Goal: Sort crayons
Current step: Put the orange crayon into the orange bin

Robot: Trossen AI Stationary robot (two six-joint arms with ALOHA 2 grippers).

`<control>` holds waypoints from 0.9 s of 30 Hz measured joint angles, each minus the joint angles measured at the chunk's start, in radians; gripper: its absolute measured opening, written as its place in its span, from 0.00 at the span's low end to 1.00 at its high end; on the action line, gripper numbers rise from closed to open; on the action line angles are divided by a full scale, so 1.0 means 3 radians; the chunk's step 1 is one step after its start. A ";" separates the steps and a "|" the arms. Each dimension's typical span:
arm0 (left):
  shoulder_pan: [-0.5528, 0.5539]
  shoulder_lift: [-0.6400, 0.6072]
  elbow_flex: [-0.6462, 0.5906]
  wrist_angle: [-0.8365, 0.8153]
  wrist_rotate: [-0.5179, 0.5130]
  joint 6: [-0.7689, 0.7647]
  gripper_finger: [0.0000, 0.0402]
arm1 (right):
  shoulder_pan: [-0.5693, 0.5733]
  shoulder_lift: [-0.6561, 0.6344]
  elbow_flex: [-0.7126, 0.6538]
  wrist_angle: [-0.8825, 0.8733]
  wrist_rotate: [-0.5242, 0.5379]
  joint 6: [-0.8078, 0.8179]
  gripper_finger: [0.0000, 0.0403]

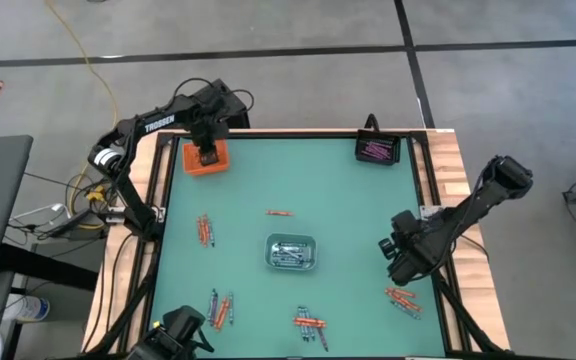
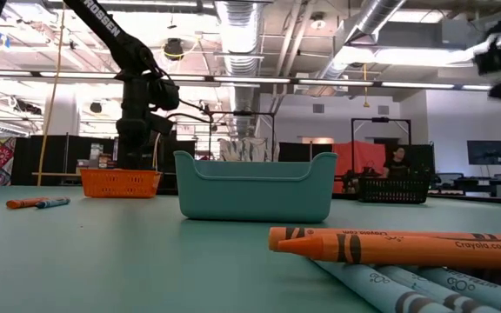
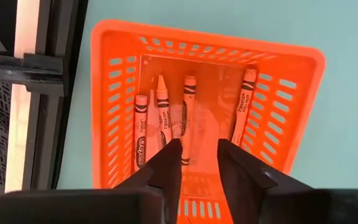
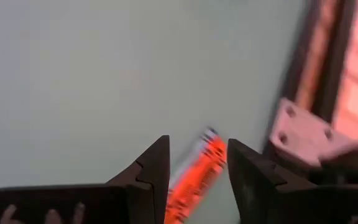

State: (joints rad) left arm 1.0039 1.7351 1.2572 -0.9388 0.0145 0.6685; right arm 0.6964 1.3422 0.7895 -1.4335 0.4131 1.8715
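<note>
My left gripper (image 3: 199,146) hangs open, pointing down, just above the orange tray (image 3: 294,106) at the table's far left (image 1: 206,160). Several orange crayons (image 3: 187,115) lie flat on the tray's floor, one ending beside a fingertip. My right gripper (image 4: 197,144) stands open near the table's right edge (image 1: 396,266), slanting down above the table. A blurred orange-red crayon (image 4: 199,171) shows on the table between its fingers, part of a small pile (image 1: 403,298). Other crayons lie loose on the green table (image 1: 205,230) (image 1: 280,213) (image 1: 221,308) (image 1: 310,324).
A teal tray (image 1: 291,252) with crayons stands mid-table, seen as a teal box (image 2: 255,187) in the low view. A black tray (image 1: 376,150) with purple crayons sits at the far right corner. Orange and grey-blue crayons (image 2: 390,248) lie close to the low camera.
</note>
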 joint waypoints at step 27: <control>-0.0831 -0.0006 0.0065 0.0045 -0.0201 -0.0649 0.38 | -0.0393 0.0189 -0.0130 0.0812 -0.0486 0.0019 0.38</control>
State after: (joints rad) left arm 0.7545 1.7332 1.2768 -0.9254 -0.0460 0.4738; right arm 0.5785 1.3990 0.7505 -1.1898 0.2675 1.8772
